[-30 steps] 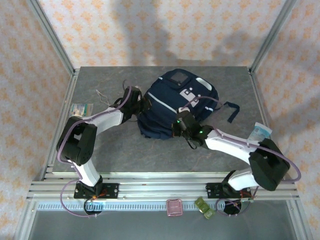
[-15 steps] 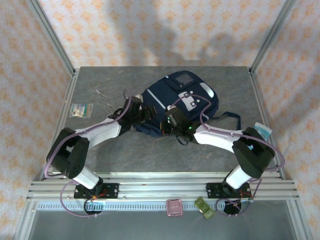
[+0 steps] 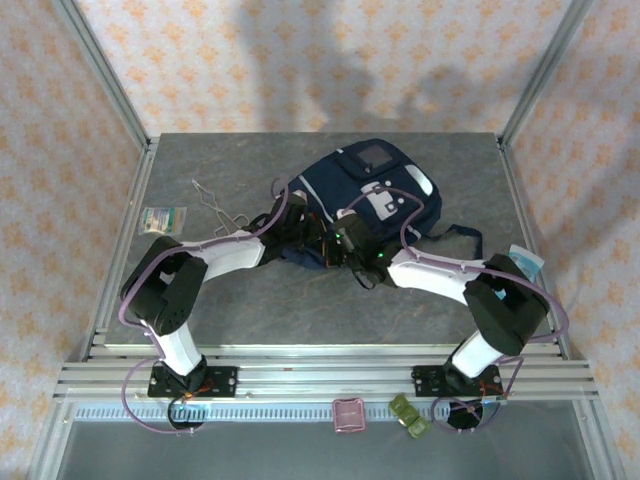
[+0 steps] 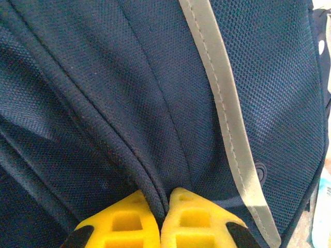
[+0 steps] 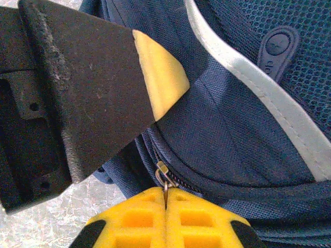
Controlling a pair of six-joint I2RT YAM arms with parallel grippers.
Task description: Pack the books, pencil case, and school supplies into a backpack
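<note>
The navy backpack [image 3: 375,190] with grey stripes lies at the table's middle back. My left gripper [image 3: 303,228] is shut on a fold of the backpack [image 4: 155,129] fabric beside a grey stripe, at the bag's near left side. My right gripper [image 3: 347,243] is shut on the metal zipper pull [image 5: 166,181] of the backpack [image 5: 243,134], at its near edge; the left gripper's finger [image 5: 93,88] crosses that view. A pink pencil case [image 3: 348,414] lies below the front rail. The books are hidden or out of view.
A greenish-white flat packet [image 3: 161,219] lies at the left edge, with a thin bent wire [image 3: 210,196] behind it. A small printed packet [image 3: 526,260] sits at the right edge. A green item [image 3: 407,415] rests beside the pencil case. A black strap [image 3: 460,231] trails right of the bag.
Both grippers closed in on the bag's near edge. The backpack stayed about where it was, and the left gripper slid right along it, close to the right one.
</note>
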